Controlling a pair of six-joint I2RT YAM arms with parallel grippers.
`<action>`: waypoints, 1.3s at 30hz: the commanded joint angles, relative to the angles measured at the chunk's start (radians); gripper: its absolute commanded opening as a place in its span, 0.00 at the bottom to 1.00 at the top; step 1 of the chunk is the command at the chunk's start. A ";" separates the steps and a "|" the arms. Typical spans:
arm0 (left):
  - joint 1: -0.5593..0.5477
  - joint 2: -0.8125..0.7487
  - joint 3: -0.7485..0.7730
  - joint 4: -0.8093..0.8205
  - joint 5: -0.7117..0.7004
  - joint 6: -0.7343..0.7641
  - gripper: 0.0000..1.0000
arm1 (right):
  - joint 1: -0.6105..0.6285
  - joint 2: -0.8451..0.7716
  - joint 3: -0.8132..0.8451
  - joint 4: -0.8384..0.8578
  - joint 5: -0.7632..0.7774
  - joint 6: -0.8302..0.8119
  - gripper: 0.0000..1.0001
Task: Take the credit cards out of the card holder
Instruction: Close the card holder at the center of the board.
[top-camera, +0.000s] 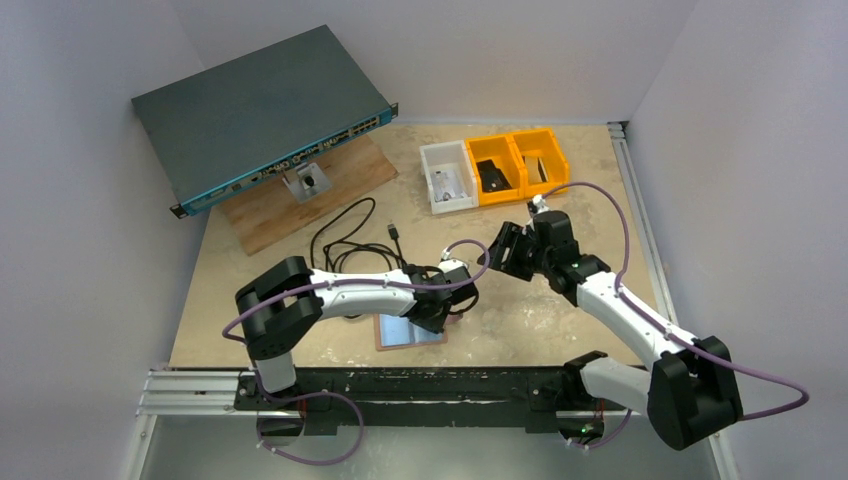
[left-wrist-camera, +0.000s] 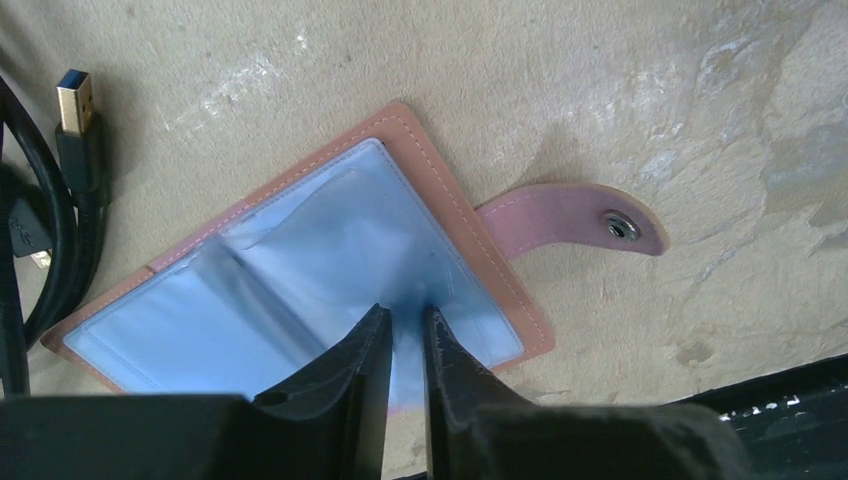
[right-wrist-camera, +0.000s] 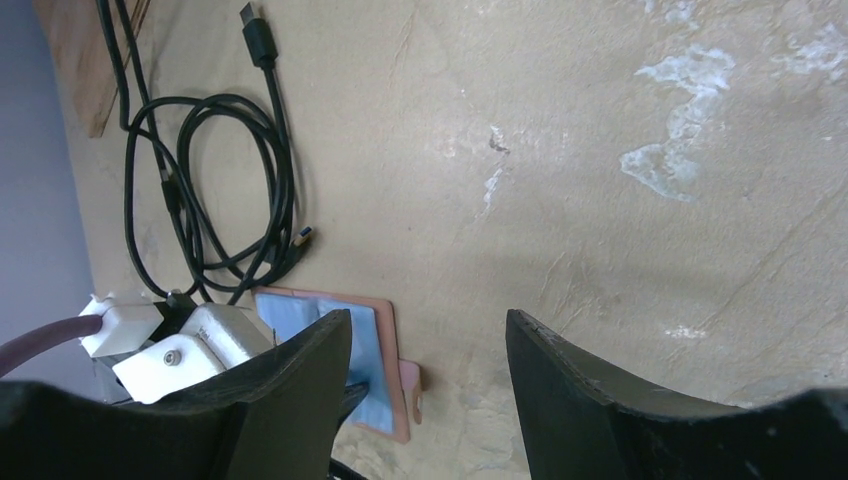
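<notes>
The card holder lies open and flat on the table near the front edge, with a pink-brown rim and pale blue clear pockets. Its snap tab sticks out to the side. I cannot tell separate credit cards from the pockets. My left gripper points down on the right pocket, its jaws nearly together with a thin empty gap and the tips touching the plastic. It sits over the holder in the top view. My right gripper is wide open and empty above bare table. The holder shows behind its left finger.
A coiled black USB cable lies just behind the holder. A wooden board with a blue-grey network switch stands at the back left. A white bin and orange bins stand at the back.
</notes>
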 joint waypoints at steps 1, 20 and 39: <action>-0.002 0.023 -0.015 -0.011 -0.024 -0.011 0.11 | 0.039 -0.019 -0.002 0.035 0.003 0.021 0.58; 0.066 -0.279 -0.224 0.237 0.131 0.006 0.00 | 0.274 0.110 -0.042 0.238 -0.100 0.155 0.43; 0.096 -0.323 -0.294 0.340 0.204 0.006 0.00 | 0.407 0.272 -0.053 0.358 -0.083 0.198 0.34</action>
